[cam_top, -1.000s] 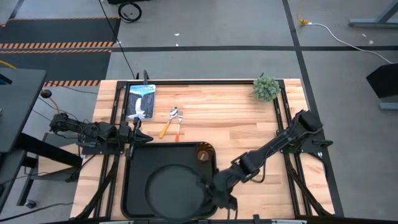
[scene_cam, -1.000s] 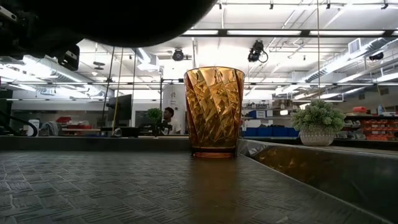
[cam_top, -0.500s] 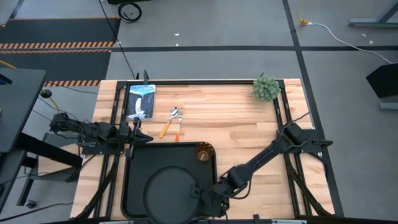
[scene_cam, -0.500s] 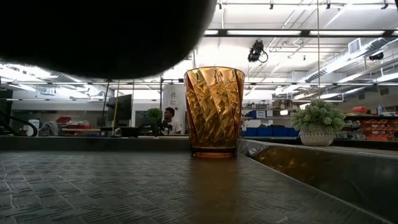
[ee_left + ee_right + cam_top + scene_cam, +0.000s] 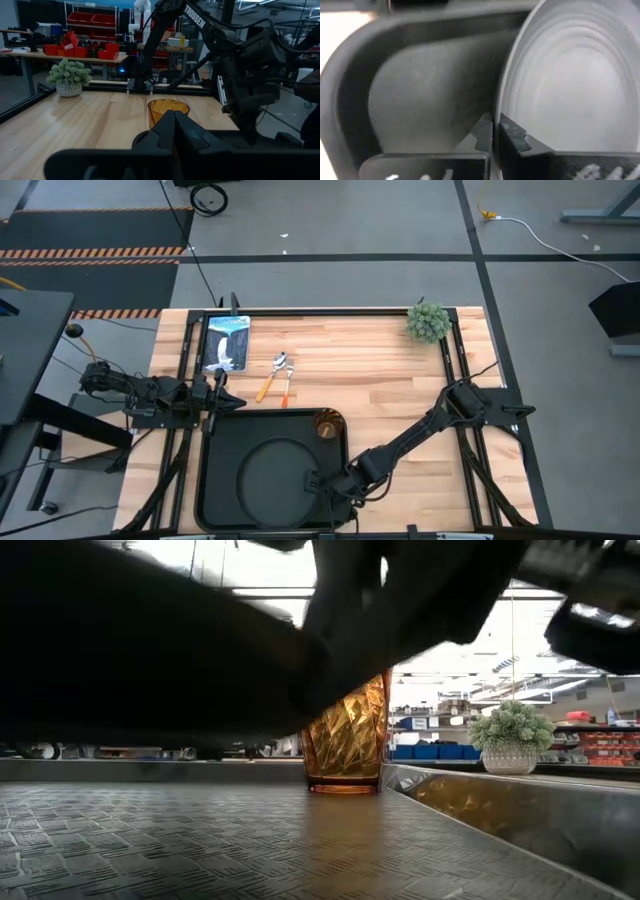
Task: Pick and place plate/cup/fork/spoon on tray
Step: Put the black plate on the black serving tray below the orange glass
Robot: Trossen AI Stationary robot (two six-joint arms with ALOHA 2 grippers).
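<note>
The round black plate (image 5: 268, 473) is inside the black rectangular tray (image 5: 215, 480), and in the low view (image 5: 150, 650) its dark underside stands above the tray floor (image 5: 200, 840). My right gripper (image 5: 318, 483) is shut on the plate's right rim. The amber cup (image 5: 328, 424) stands upright in the tray's far right corner. The spoon (image 5: 270, 377) and the fork (image 5: 287, 388) lie side by side on the wood beyond the tray. My left gripper (image 5: 225, 394) is shut and empty at the tray's far left corner. My right gripper pinches the plate's rim (image 5: 499, 100) between its two fingers (image 5: 482, 132), on the plate's right side. It comes in low from the table's right, slanting down. The plate's underside shows clear of the tray floor in the low view.
A green fuzzy plant (image 5: 428, 321) stands at the table's far right corner. A blue and white card (image 5: 225, 342) lies at the far left. Bare wood (image 5: 370, 370) lies between the tray and the plant.
My right gripper has gone down with the plate, staying shut on its rim. The plate has come lower over the tray, now covering most of the low view.
</note>
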